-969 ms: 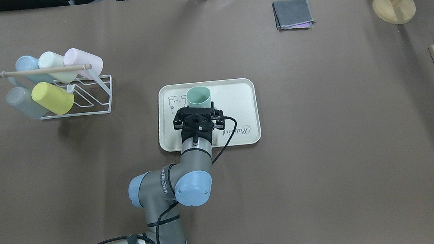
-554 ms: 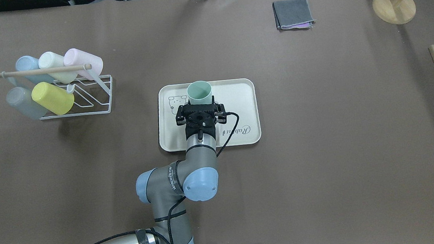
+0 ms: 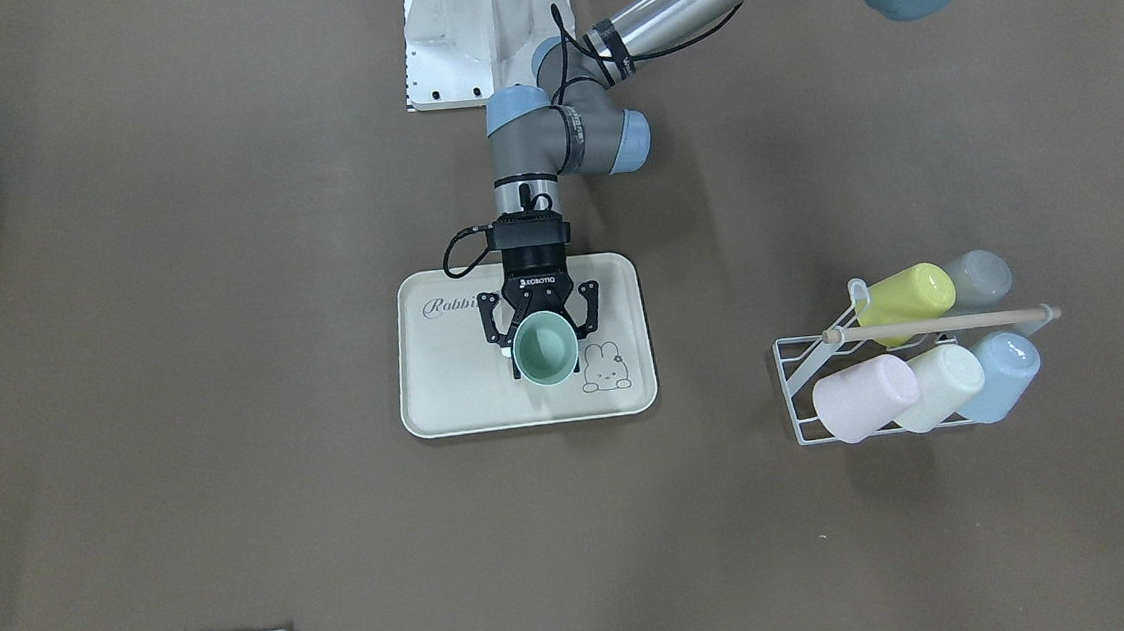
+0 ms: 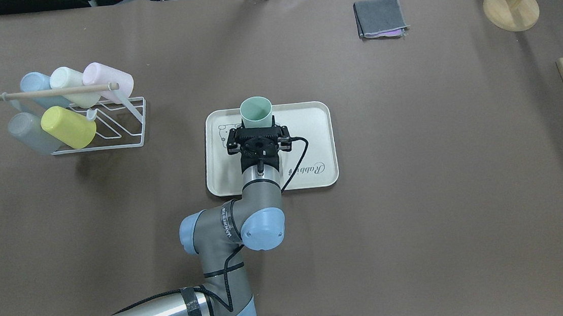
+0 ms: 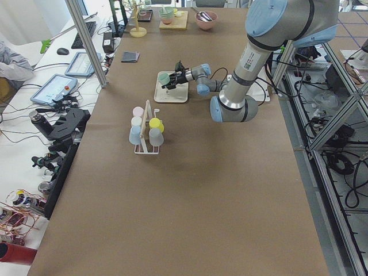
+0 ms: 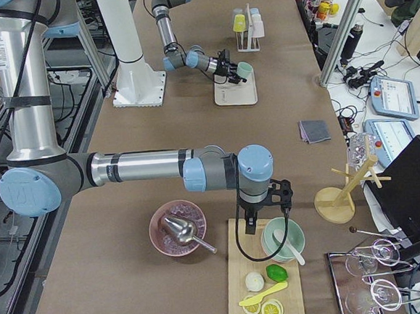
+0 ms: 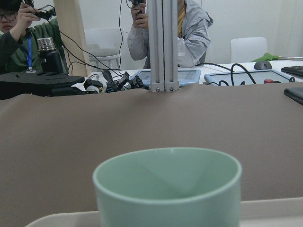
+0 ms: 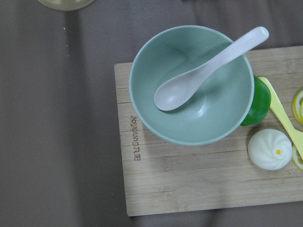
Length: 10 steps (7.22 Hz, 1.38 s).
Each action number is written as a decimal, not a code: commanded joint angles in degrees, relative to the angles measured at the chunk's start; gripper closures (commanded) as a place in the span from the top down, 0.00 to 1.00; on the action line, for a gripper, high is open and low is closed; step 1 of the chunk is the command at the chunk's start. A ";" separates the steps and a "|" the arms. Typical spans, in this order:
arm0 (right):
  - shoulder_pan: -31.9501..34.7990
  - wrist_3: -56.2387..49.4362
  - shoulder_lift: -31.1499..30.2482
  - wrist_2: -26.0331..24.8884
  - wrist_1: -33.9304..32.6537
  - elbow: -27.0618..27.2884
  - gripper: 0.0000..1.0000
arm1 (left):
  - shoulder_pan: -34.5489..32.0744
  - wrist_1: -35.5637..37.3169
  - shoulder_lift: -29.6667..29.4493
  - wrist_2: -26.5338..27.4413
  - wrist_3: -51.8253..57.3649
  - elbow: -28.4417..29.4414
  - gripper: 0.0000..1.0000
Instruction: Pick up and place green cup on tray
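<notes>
Gripping the green cup (image 3: 545,350) between its fingers: your left gripper (image 3: 547,365) | cup upright over the tray (image 3: 457,389); pastel mint, matte, handleless

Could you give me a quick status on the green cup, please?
Left gripper shut on green cup, upright over tray. Right gripper far off above a bowl, open. No other object on tray.

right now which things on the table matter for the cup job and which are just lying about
Job: green cup, tray, left tool gripping the cup.
Lying about: cup rack, grey cloth, wooden board, green bowl, wooden stand.
</notes>
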 commanded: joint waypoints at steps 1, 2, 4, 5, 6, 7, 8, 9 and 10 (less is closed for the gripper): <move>-1.76 3.64 -0.36 -0.38 0.02 0.81 1.00 | 0.07 -0.23 -0.15 -0.14 -0.09 0.51 0.05; -1.85 3.64 -0.36 -0.29 0.11 0.55 1.00 | 0.08 -0.23 -0.15 -0.58 -0.09 0.59 0.05; -1.76 3.55 -0.89 -0.29 0.11 0.90 1.00 | 0.69 -0.23 -0.15 -2.34 -0.09 0.51 0.06; -1.76 3.55 -0.80 -0.46 0.11 0.90 1.00 | 1.21 -0.41 0.02 -2.43 -0.09 0.42 0.10; -1.76 3.46 -0.89 -0.38 0.11 0.90 1.00 | 1.65 -0.84 0.20 -2.43 -0.09 0.33 0.16; -1.76 3.46 -0.80 -0.29 0.11 0.90 1.00 | 2.18 -1.80 0.29 -2.43 -0.09 -0.02 0.43; -1.76 3.38 -0.89 -0.20 0.11 0.90 1.00 | 2.18 -2.07 0.38 -2.43 -0.01 -0.11 0.76; -1.85 3.29 -0.80 -0.03 0.11 0.90 1.00 | 2.45 -2.08 0.46 -2.43 0.17 -0.11 0.98; -1.85 3.20 -0.89 -0.03 0.11 0.90 1.00 | 2.97 -2.25 0.81 -2.43 0.26 -0.72 0.99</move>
